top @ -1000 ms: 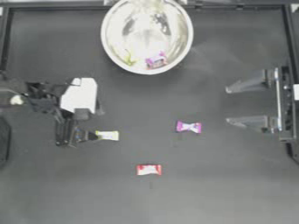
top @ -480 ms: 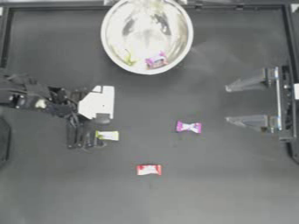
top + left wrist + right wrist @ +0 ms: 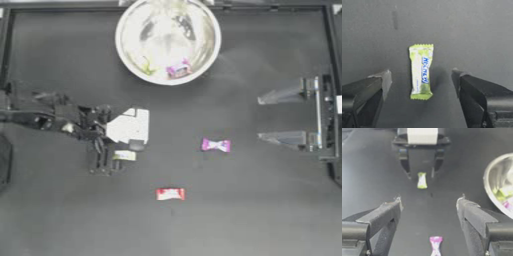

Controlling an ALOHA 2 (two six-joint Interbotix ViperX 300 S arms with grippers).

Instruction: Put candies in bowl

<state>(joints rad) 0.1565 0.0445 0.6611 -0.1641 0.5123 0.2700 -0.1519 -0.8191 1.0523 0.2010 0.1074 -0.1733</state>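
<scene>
A yellow-green candy (image 3: 421, 71) lies flat on the table, lined up with the gap between the open jaws of my left gripper (image 3: 422, 82), which do not touch it. From above, the left gripper (image 3: 107, 159) points down right beside this candy (image 3: 123, 156). A pink-purple candy (image 3: 216, 145) lies mid-table and a red candy (image 3: 170, 193) nearer the front. The shiny bowl (image 3: 133, 30) stands at the back centre, with a pink candy (image 3: 178, 70) and a green one (image 3: 147, 67) inside. My right gripper (image 3: 280, 115) is parked open at the right.
The right wrist view looks across the table at the left gripper (image 3: 421, 170), the yellow-green candy (image 3: 421, 180), the pink-purple candy (image 3: 435, 245) and the bowl's rim (image 3: 489, 183). A dark frame edges the table at the back and sides.
My left arm has moved right and slightly forward, bringing its open gripper to the yellow-green candy. The candies, the bowl and the right arm have not moved.
</scene>
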